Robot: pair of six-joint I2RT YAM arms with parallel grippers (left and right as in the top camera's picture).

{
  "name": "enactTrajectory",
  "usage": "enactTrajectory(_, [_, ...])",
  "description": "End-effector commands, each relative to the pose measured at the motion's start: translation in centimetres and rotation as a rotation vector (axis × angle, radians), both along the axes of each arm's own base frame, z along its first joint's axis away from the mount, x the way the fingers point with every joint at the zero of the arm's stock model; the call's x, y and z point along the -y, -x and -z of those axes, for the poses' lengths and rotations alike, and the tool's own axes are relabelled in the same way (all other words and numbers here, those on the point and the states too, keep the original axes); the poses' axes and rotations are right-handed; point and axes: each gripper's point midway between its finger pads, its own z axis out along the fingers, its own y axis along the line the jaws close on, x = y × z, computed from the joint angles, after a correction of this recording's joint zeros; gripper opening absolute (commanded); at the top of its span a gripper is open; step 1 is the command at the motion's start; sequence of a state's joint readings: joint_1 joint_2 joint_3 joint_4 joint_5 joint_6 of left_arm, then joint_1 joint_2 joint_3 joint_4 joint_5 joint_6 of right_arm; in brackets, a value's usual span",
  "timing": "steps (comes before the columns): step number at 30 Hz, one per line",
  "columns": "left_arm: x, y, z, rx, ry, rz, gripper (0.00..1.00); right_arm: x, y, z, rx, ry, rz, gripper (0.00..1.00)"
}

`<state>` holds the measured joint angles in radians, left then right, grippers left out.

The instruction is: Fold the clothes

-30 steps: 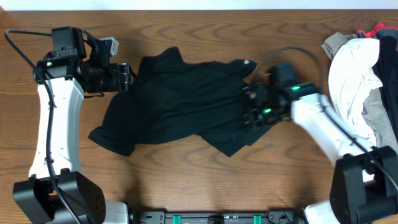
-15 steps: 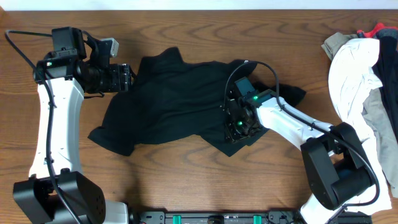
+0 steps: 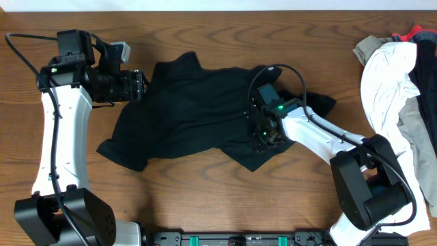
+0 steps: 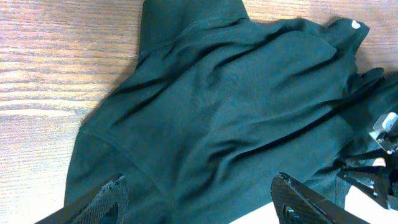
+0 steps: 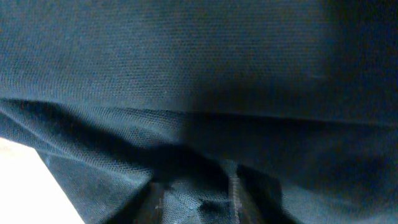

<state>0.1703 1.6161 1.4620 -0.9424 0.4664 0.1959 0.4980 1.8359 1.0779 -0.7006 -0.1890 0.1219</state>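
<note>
Wood table [image 3: 205, 198] fills the overhead view.

Black shirt [image 3: 191, 116] lies mid-table, flat-ish but rumpled w/ lots of creases, between the two arms. One corner trails toward the lower L, another toward the lower R by the R arm. Top edge is bunched up near the far side.

Pile of other clothes [image 3: 389, 82] at far R edge: white on top, beige/grey under, bit of red at the corner. Well apart from the shirt.

L arm [image 3: 65, 130] runs up the L side. R arm [image 3: 321, 133] reaches in from lower R, across the shirt's R part.

L gripper [image 3: 142, 85] sits at the shirt's upper-L edge, just beside the fabric. Fingers [image 4: 106, 199] spread wide in the wrist cam, nothing between them, shirt spread out ahead.

R gripper [image 3: 263, 140] is down on the shirt's lower-R area. Wrist cam is all dark fabric close up; finger shapes at the bottom edge are blurred and look half covered by cloth. They're still a little apart, closing on the fabric.

Small white round logo [image 3: 271, 68] shows at the shirt's upper-R edge.
</note>
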Motion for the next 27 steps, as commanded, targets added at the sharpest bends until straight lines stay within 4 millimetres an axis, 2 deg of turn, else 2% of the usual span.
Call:
enactTrajectory(1, [0.0,0.0,0.0,-0.001,0.008,0.007,0.76,-1.3,1.5,-0.1,-0.056,-0.076,-0.062,0.21])
enactTrajectory(8, [0.0,0.0,0.0,-0.001,0.007,0.007,0.76,-2.4,3.8,-1.1,-0.149,-0.169,-0.113,0.02])
enactTrajectory(11, [0.0,0.0,0.0,-0.001,0.008,0.007,0.76,-2.5,4.1,-2.2,-0.14,-0.185,-0.134,0.02])
enactTrajectory(18, [0.0,0.1,0.0,-0.005,0.008,0.007,0.76,-2.8,3.9,-7.6,0.007,-0.259,-0.216,0.01])
enactTrajectory(22, [0.1,0.8,0.3,-0.037,0.015,0.007,0.76,-2.6,3.9,-10.1,0.086,-0.282,-0.223,0.01])
enactTrajectory(24, [0.2,1.1,0.4,-0.05,0.017,0.007,0.76,-2.0,3.7,-10.8,0.12,-0.254,-0.209,0.01])
enactTrajectory(25, [0.2,1.2,0.4,-0.054,0.018,0.007,0.76,-1.0,3.2,-10.7,0.143,-0.194,-0.168,0.01])
enactTrajectory(27, [0.2,1.3,0.5,-0.059,0.018,0.007,0.76,2.6,1.5,-10.1,0.206,0.005,-0.026,0.01])
